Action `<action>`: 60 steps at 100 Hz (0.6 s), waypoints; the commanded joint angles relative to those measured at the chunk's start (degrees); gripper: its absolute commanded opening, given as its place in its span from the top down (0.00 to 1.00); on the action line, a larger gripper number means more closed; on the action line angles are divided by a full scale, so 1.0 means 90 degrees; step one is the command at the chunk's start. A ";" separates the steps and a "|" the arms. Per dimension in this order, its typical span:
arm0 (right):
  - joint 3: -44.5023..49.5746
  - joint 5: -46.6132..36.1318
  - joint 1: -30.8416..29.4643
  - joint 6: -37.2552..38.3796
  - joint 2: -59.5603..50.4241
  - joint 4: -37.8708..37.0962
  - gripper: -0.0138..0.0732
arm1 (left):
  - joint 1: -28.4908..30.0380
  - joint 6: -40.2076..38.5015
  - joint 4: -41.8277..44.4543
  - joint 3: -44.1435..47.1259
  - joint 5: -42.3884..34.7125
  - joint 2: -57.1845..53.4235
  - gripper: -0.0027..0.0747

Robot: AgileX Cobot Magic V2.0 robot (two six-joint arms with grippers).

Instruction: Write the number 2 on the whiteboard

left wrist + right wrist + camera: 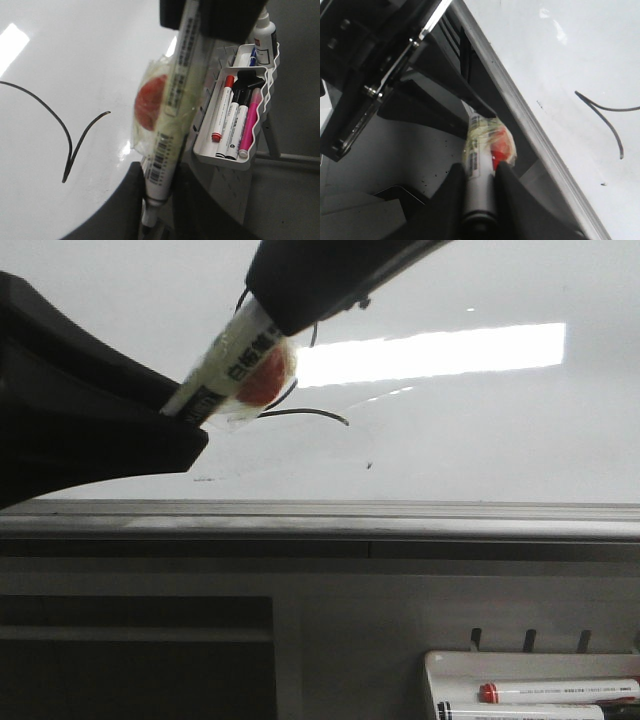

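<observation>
In front of the whiteboard (pixel 480 430), both arms meet on one marker (pixel 225 365) wrapped in clear tape with a red blob. The left fingers (pixel 150 200) clamp one end, the right fingers (pixel 480 185) grip the other. The black 2 (pixel 65 130) is drawn on the board just behind the marker. A tray (pixel 220 157) of pens hangs below.

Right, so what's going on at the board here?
Both arms are on one marker, which is wrapped in tape. The left gripper clasps one end and the right gripper clasps the other, just in front of the whiteboard. The black line of the number 2 is on the board, partly hidden in the front view.
</observation>
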 commanded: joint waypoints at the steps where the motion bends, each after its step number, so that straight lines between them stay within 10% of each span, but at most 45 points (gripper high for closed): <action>1: -0.0211 -0.0408 0.0018 -0.0043 -0.0081 0.0122 0.51 | -0.0037 -0.0137 -0.0224 -0.0212 -0.0737 -0.0058 0.99; 15: -0.0211 -0.0615 -0.0132 -0.0031 -0.0081 0.0111 0.11 | -0.0037 -0.0153 -0.0332 -0.0212 -0.0834 -0.0058 0.99; 60: -0.0211 -0.1914 -0.0731 -0.0031 -0.0995 0.0005 0.20 | 0.0719 -0.0165 -0.6004 -0.0212 -0.0977 -0.0029 0.99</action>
